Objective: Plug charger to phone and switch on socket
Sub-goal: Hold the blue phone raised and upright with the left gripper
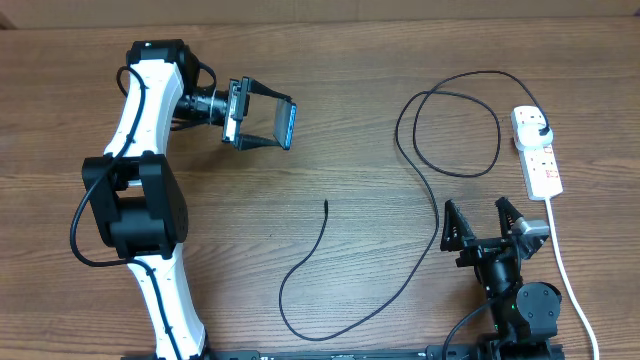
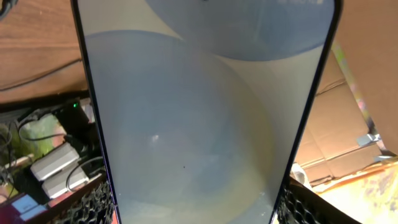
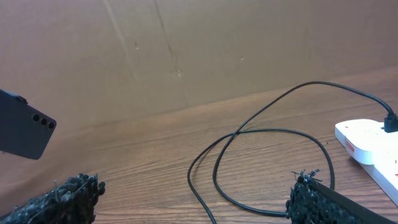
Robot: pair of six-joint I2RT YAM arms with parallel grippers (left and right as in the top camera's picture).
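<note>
Left gripper (image 1: 284, 126) was seen clamped on the slim smartphone w/ light-blue lit screen (image 1: 289, 112), held above the brown wooden table (image 1: 330, 60) a little left of centre. In left wrist view the screen (image 2: 205, 124) filled the frame, both ends cut off, text not legible. Right gripper (image 1: 485, 225) was held w/ jaws wide apart. Long thin black charger cable (image 1: 322, 222) was seen looped on the table, connector tip (image 1: 326, 204) apart from the phone, black plug (image 1: 541, 131) fitted in the white elongated power strip (image 1: 543, 168). Switch positions couldn't be made out.

Black charger (image 1: 322, 230), white red-marked socket (image 1: 541, 160), blue-lit phone (image 1: 286, 124).
</note>
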